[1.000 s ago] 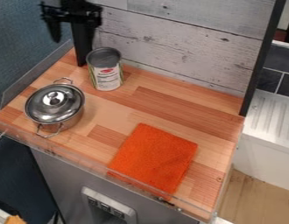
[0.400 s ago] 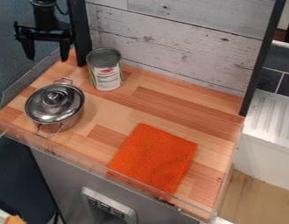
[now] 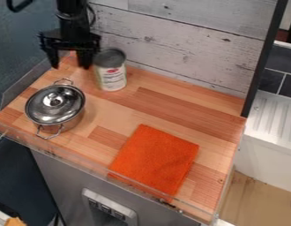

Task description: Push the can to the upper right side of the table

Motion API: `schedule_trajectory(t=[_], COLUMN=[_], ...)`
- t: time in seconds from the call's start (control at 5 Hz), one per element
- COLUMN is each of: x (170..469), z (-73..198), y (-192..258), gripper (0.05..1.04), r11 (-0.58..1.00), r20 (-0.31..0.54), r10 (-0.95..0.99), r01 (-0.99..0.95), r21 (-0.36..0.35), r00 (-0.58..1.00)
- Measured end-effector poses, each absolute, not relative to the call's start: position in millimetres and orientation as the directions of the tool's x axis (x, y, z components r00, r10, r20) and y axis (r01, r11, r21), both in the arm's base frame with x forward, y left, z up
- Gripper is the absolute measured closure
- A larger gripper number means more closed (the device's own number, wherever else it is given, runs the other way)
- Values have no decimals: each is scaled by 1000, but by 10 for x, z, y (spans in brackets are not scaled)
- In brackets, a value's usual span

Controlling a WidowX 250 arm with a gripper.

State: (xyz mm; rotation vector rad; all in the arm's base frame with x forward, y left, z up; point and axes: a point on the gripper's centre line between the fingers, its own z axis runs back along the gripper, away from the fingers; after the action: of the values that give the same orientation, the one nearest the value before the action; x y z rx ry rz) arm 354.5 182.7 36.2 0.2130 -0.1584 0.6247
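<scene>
Can (image 3: 110, 77) near back wall (image 3: 189, 48), room rightward on tabletop (image 3: 186, 99)

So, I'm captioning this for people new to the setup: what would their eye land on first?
Most likely the bright orange cloth, lying flat near the front edge of the wooden counter. Next would come the shiny lidded pot at the left, then the black gripper at the upper left, beside the upright can.

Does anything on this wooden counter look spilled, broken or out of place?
Nothing stands out: the lid sits on the metal pot, the orange cloth lies flat, and I see no spill around the can.
</scene>
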Motion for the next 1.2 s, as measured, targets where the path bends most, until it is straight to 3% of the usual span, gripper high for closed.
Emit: schedule_trajectory(t=[0.2, 0.8, 1.0, 1.2], x=[3631, 3655, 3626, 3540], z=[233, 202, 256, 342], y=[1438, 406, 398, 754], gripper=[83, 83, 83, 83], r11=[845, 957, 962, 934], r20=[198, 176, 181, 170], r10=[495, 286, 262, 322], r01=[-522, -291, -272, -341], r21=[116, 4, 34, 102], r00=[846, 942, 948, 932])
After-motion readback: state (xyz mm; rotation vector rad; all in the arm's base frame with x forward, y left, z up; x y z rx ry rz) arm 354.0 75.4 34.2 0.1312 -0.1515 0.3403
